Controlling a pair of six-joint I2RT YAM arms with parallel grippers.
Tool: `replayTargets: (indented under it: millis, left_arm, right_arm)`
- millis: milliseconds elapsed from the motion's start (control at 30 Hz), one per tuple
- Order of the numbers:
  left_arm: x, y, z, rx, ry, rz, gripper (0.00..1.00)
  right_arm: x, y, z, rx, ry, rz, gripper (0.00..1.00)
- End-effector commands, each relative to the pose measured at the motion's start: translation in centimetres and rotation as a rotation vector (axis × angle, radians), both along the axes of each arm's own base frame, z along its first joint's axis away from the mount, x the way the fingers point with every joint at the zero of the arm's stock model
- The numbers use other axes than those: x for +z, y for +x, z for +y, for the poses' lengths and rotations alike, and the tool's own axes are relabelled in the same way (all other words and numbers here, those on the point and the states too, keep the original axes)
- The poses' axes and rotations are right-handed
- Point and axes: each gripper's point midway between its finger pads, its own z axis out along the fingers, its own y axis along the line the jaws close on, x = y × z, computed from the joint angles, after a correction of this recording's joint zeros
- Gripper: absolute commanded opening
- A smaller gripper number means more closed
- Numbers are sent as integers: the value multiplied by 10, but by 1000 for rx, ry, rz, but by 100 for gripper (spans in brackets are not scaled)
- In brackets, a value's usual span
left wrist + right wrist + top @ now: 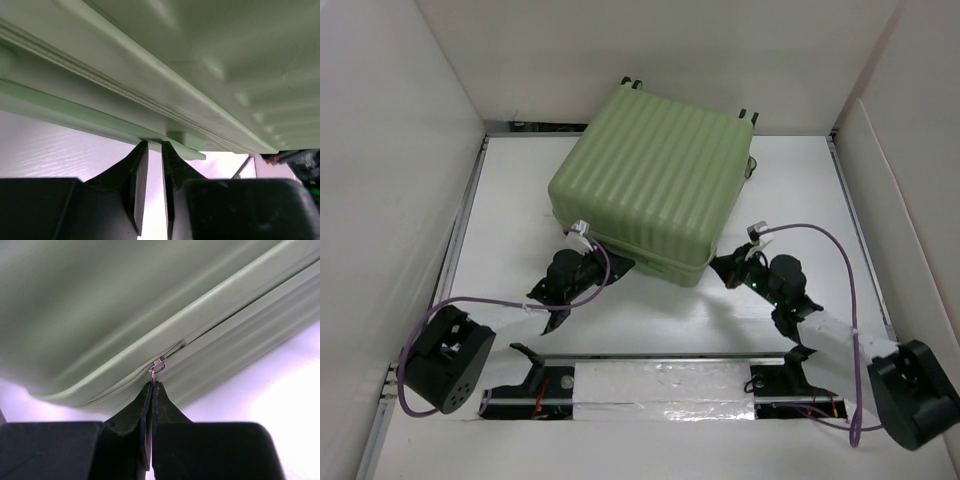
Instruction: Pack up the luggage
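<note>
Packing looked nearly done — the luggage (655, 180) sat closed at 12 o'clock on the counter (650, 320), right gripper (152, 385) pinching the zipper pull (158, 365) at its 5 o'clock corner, left gripper (155, 147) narrow and empty — zip seemingly unfinished.

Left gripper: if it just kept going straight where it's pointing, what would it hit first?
The luggage. The left gripper has its fingertips right at the luggage's carry handle, apparently in contact or nearly so.
</note>
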Motion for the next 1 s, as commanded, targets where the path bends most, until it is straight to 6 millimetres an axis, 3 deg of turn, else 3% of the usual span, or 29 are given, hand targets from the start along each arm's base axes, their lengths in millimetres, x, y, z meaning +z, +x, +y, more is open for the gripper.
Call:
replayTargets:
  millis: [0, 233, 267, 400, 467, 500, 533, 567, 600, 633, 667, 767, 800, 833, 900, 933, 967]
  left_arm:
    - [38, 20, -18, 11, -49, -120, 12]
    - [61, 29, -38, 6, -71, -169, 7]
    - [60, 31, -40, 6, -70, -168, 6]
    - [65, 28, -61, -39, -84, -175, 2]
    - [59, 22, -76, -74, -76, -163, 0]
    - [64, 21, -82, -87, -85, -172, 0]
    - [64, 18, -88, -101, -86, -171, 0]
    - [62, 12, -97, -129, -79, -171, 0]
    - [66, 11, -102, -139, -81, -178, 0]
    - [64, 10, -105, -144, -76, -175, 0]
    - [65, 10, -105, -145, -74, -177, 0]
    - [69, 10, -86, -95, -39, -186, 4]
    - [64, 15, -69, -54, 4, -192, 20]
    - [64, 24, -50, 25, 38, -202, 27]
    - [71, 24, -11, 130, 87, -218, 44]
    - [81, 33, 25, 255, 135, -236, 45]
    - [86, 39, 44, 323, 145, -231, 44]
  right_arm:
    - [16, -23, 25, 22, 0, 0, 0]
    - [-4, -93, 42, 35, -88, 194, 0]
    - [-6, -109, 51, 81, -82, 211, 0]
    - [-10, -140, 79, 152, -75, 267, 0]
    - [14, -137, 99, 145, -37, 219, 0]
    - [6, -140, 111, 160, -94, 216, 0]
    - [11, -138, 119, 157, -104, 203, 0]
    - [33, -128, 133, 134, -78, 171, 0]
    - [38, -123, 141, 127, -87, 153, 0]
    - [27, -111, 145, 69, -132, 148, 0]
    - [39, -103, 154, 44, -116, 130, 0]
    - [38, -88, 157, -9, -132, 115, 0]
    - [35, -91, 156, 1, -133, 120, 0]
    - [35, -87, 153, -5, -123, 123, 0]
    - [38, -87, 146, -4, -99, 124, 0]
    - [36, -87, 141, -1, -92, 126, 0]
    - [36, -86, 139, 0, -86, 125, 0]
